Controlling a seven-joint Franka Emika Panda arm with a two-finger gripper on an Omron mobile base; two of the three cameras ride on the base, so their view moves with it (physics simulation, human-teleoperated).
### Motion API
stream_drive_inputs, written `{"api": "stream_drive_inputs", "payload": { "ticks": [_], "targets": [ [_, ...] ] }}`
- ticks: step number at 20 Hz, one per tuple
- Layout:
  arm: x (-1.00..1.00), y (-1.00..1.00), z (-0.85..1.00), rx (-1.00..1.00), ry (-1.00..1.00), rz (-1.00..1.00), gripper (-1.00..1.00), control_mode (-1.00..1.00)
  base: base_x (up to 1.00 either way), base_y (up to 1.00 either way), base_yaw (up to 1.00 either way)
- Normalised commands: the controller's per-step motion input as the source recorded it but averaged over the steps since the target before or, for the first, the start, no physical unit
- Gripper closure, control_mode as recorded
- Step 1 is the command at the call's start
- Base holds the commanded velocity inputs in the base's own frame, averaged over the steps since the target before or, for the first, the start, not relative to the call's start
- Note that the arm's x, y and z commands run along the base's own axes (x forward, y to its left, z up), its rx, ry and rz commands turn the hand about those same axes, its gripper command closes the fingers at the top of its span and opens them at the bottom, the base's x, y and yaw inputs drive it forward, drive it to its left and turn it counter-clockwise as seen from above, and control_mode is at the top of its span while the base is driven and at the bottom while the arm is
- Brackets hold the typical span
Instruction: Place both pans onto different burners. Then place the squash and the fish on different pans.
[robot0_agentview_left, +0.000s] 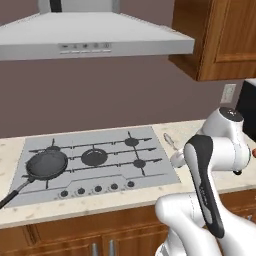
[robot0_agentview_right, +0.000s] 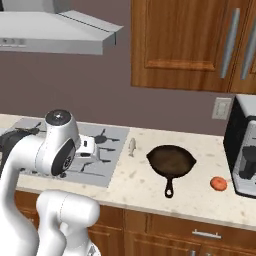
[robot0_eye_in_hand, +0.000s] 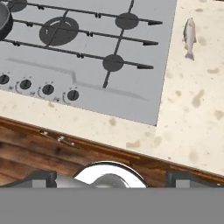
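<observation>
The dark grey pan (robot0_agentview_left: 46, 165) sits on the front left burner of the cooktop (robot0_agentview_left: 152, 172), its long black handle pointing off the front left corner. The rusty skillet (robot0_agentview_right: 171, 160) lies on the counter right of the cooktop, short handle toward the front. Just past the cooktop's right edge lies the silver fish (robot0_agentview_right: 132, 146) (robot0_eye_in_hand: 189, 36). The orange-red squash (robot0_agentview_right: 218, 183) rests on the counter further right. My gripper (robot0_eye_in_hand: 113, 179) hovers open and empty above the cooktop's front right corner, with the right front burner (robot0_eye_in_hand: 113, 63) and the large central burner (robot0_eye_in_hand: 59, 31) below it.
A row of knobs (robot0_eye_in_hand: 48, 89) runs along the cooktop's front. A dark appliance (robot0_agentview_right: 244, 150) stands at the counter's far right, beside the squash. The range hood (robot0_agentview_left: 95, 40) hangs over the cooktop and wooden cabinets (robot0_agentview_right: 190, 45) over the counter. The counter's front edge (robot0_eye_in_hand: 131, 151) lies under my hand.
</observation>
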Motion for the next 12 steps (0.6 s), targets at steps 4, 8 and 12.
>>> {"api": "stream_drive_inputs", "payload": {
  "ticks": [4, 8, 12],
  "targets": [
    [0.00, 0.00, 0.00, 0.00, 0.00, 0.00, -1.00, 1.00, -0.02, -0.92, 0.00],
    [0.00, 0.00, 0.00, 0.00, 0.00, 0.00, -1.00, 1.00, 0.00, -0.83, 0.00],
    [0.00, 0.00, 0.00, 0.00, 0.00, 0.00, -1.00, 1.00, 0.00, -0.41, 0.00]
  ]
}}
